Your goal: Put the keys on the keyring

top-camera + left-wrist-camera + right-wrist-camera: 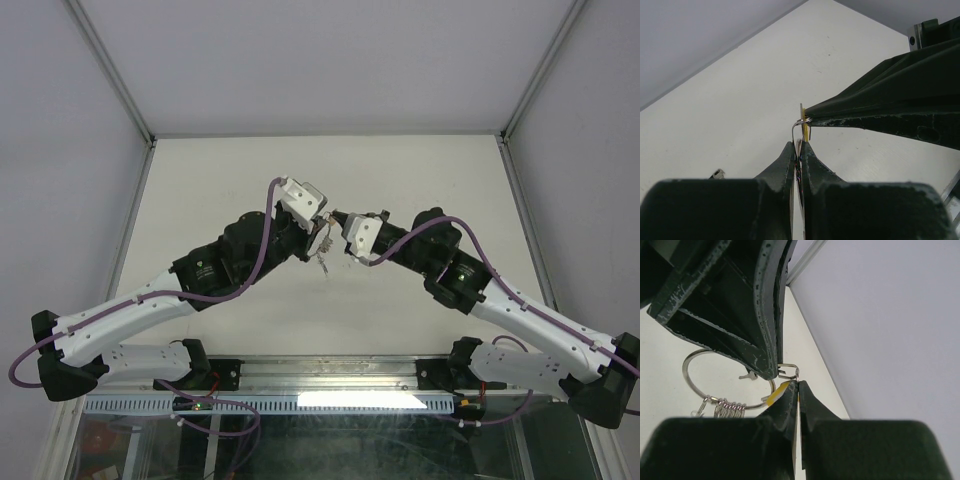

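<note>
Currently, left fingers (790, 162) pinch the keyring (684, 372), right fingers (785, 407) the yellow-tagged key (776, 394). Pull unevenly and you drop either.

Closed right fingers pinch a yellow tag (805, 132) whose wire loop (796, 125) the left fingers touch.

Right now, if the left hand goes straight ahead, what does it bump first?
Probably the small yellow plastic tag just ahead, pinched by the right hand; depth is unclear.
</note>
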Robot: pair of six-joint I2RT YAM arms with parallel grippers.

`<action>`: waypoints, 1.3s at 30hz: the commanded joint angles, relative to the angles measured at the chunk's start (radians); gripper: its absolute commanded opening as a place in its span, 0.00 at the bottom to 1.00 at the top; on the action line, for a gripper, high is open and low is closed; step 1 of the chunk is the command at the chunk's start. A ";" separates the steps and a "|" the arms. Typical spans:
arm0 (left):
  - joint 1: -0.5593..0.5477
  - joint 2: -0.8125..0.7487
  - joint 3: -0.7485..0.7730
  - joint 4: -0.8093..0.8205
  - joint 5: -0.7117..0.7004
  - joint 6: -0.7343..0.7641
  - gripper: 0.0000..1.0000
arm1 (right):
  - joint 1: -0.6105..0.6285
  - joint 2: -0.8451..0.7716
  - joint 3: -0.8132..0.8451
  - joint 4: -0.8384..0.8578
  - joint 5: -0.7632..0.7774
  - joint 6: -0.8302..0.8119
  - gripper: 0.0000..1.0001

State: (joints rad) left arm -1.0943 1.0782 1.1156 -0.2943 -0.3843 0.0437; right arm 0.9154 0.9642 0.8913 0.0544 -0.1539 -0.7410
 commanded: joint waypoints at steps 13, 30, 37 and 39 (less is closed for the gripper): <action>-0.017 -0.009 0.003 0.016 0.188 0.085 0.00 | 0.002 -0.047 0.156 -0.296 -0.014 -0.036 0.00; -0.041 0.012 -0.024 -0.022 0.503 0.217 0.00 | 0.002 -0.085 0.251 -0.638 -0.145 0.011 0.01; -0.048 -0.001 -0.030 -0.017 0.521 0.216 0.00 | 0.002 -0.098 0.195 -0.546 -0.080 -0.002 0.06; -0.048 -0.003 -0.035 -0.009 0.524 0.211 0.00 | 0.002 -0.102 0.176 -0.481 -0.049 0.021 0.12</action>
State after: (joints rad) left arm -1.1267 1.0981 1.0817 -0.3550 0.0643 0.2520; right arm 0.9165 0.8818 1.0859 -0.5900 -0.2775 -0.7483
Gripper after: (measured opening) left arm 0.014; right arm 0.080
